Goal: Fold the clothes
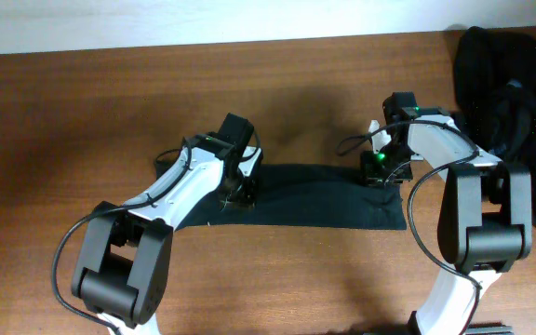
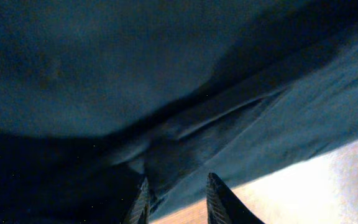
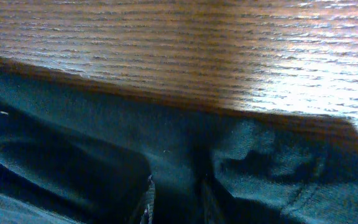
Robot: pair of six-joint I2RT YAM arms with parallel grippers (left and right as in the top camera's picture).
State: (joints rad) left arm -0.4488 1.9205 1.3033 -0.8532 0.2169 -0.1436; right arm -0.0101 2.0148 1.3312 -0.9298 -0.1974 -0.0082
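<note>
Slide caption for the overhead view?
Right pincer grips a black garment on the table, left pincer still open over it; more clothes piled aside.

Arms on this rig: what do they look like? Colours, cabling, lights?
Left arm and right arm: white link shells, black joint housings. A black cable loops beside each. Green light at the right wrist. Jaws dark.

Far left corner: bare table [image 1: 63,102], open to a hand.
Centre: garment [image 1: 314,197] lies flat, with clear room above it.
Garment ends: right hand [image 1: 380,173] pinches the fabric there, left hand hovers part open, blocking both.
Far right corner: pile [image 1: 505,84] of black clothes fills it.
Near edge: left arm [image 1: 170,200] and right arm [image 1: 473,195] flank a bare middle gap.
</note>
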